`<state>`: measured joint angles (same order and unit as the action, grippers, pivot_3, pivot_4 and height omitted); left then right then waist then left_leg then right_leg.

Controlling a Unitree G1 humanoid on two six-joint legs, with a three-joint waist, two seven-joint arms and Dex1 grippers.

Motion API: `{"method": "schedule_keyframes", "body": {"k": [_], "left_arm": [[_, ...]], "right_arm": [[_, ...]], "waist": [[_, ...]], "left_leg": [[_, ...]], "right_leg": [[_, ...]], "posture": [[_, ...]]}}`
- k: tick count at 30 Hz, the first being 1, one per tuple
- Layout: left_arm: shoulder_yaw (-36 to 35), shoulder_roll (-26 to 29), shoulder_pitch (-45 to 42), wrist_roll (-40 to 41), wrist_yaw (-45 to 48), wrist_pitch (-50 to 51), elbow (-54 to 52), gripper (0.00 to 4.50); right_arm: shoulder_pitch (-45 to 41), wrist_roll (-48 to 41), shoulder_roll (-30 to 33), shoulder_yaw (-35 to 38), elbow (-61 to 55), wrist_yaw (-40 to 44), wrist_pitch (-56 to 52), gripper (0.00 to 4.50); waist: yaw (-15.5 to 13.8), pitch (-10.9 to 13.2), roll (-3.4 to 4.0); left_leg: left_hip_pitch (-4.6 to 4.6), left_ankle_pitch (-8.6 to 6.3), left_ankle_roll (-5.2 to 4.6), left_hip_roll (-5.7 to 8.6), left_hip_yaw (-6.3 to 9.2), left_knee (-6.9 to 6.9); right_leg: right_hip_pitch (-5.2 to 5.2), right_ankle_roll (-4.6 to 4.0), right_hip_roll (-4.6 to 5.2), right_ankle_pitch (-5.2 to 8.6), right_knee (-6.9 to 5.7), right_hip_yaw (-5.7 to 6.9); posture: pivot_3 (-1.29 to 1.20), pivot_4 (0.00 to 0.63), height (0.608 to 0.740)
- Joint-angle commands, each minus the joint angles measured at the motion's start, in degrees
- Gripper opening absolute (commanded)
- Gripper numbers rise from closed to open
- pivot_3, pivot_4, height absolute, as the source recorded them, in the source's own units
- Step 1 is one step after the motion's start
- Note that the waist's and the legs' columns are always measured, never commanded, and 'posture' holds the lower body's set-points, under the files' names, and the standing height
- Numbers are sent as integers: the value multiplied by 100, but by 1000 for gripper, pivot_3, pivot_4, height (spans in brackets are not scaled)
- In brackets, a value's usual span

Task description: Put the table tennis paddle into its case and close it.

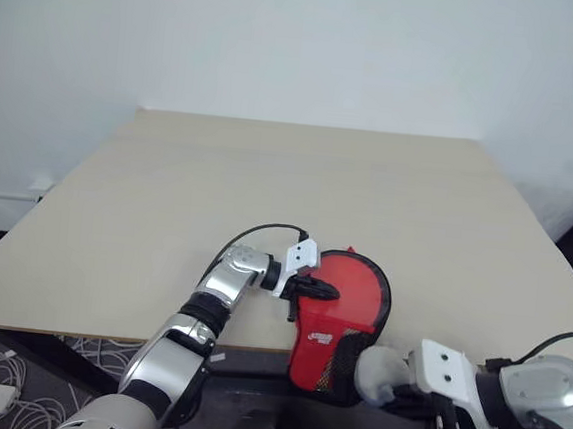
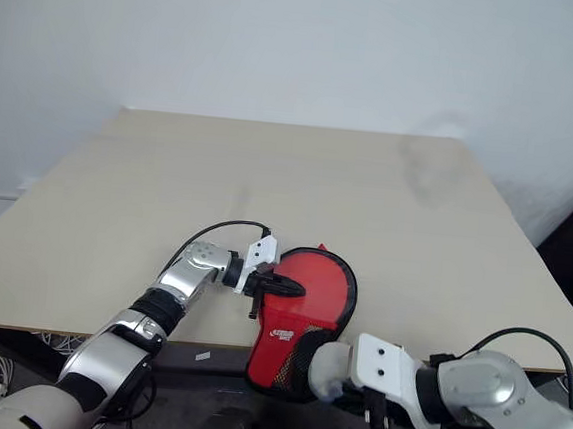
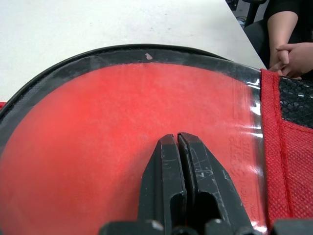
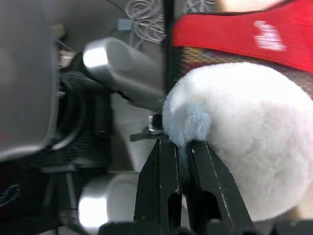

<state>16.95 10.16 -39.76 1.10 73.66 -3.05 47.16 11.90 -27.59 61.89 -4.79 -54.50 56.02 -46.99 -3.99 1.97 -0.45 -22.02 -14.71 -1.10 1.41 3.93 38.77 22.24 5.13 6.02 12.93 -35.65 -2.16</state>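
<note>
You have the whole table [image 1: 299, 186] bare across the upper and middle frame; only the case [image 1: 343, 315] and both arms crowd its near edge, bottom centre.

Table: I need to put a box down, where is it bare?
The table is bare behind and to both sides of the case. Crowded only at the near edge, where the left gripper presses the case and the right gripper pinches a white fluffy ball.

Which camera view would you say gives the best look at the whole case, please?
The left eye view: the case shows whole, overhanging the table edge. The right eye view matches. The left wrist view shows its clear panel close up; the right wrist view, just a red strip.
</note>
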Motion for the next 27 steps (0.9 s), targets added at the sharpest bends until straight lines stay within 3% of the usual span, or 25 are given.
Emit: {"method": "schedule_keyframes", "body": {"k": [1,11,17,21,27], "left_arm": [[429,-200,116,-327,193,101,374,0],[389,-365,-1,-374,141,38,539,0],[259,-436,-91,-379,-186,-19,606,0],[86,-363,-169,-282,-395,30,514,0],[-295,-46,-89,152,-488,609,-732,2003]], "right_arm": [[240,-338,115,32,-516,49,21,14],[367,-1323,809,-671,-550,-420,1255,14],[-81,-1710,831,-955,-550,-1025,1074,14],[-446,-1888,677,-689,-437,-1133,631,964],[-1420,-2360,323,-216,623,-783,318,3124]], "waist": [[-11,0,0],[-63,0,-1],[-169,0,0],[-179,1,-2],[-85,20,-9]], "left_leg": [[-2,-3,-3,0,0,2],[-6,-18,-9,1,0,14],[-26,-28,-29,4,-1,32],[-47,-28,-29,3,2,51],[-52,-28,-28,-19,-13,60]], "right_leg": [[0,2,0,2,1,0],[-7,12,19,8,8,6],[0,18,27,11,13,8],[5,26,26,6,11,12],[18,27,25,5,12,12]], "posture": [[0,0,698],[0,0,698],[0,0,698],[0,0,698],[0,0,698]]}}
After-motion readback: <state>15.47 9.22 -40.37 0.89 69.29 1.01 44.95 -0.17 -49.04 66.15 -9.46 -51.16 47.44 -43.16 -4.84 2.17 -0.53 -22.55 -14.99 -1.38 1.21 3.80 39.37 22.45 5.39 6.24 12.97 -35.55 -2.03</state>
